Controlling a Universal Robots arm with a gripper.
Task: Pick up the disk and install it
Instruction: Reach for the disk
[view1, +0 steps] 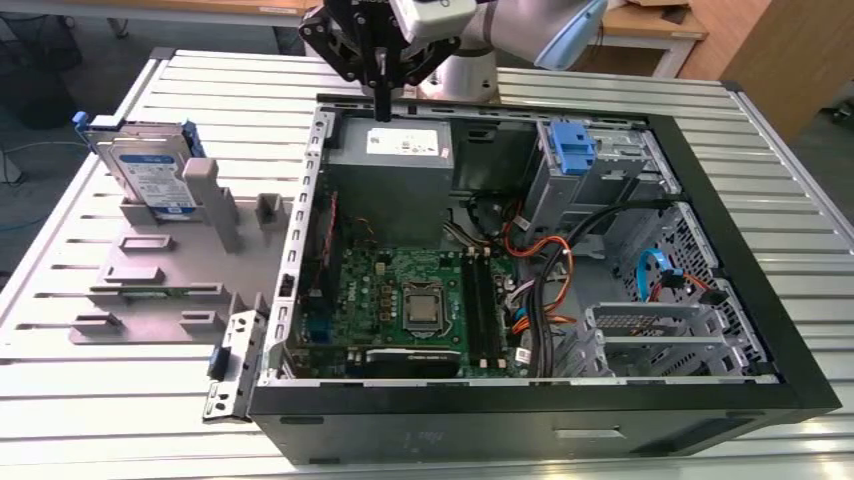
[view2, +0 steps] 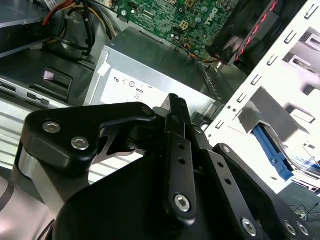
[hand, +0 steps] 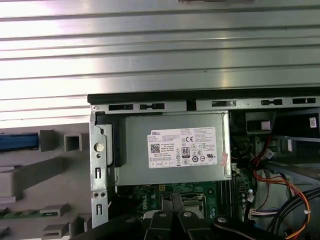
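The disk (view1: 144, 168), a silver drive with a white-and-blue label in a blue carrier, stands on edge in the grey holder (view1: 167, 262) at the exterior view's left, outside the computer case. A blue edge of its carrier (hand: 18, 141) appears in the first wrist view. My gripper (view1: 383, 108) hangs above the case's far wall, over the power-supply box (view1: 392, 146), well to the right of the disk. Its fingers (view2: 178, 109) are pressed together with nothing between them.
The open computer case (view1: 721, 180) lies on a slatted metal table (view1: 80, 400), with the green motherboard (view1: 400, 300), cables and a metal drive cage with a tall blue clip (view1: 570, 148) inside. A loose bracket (view1: 235, 365) leans at the case's near left corner.
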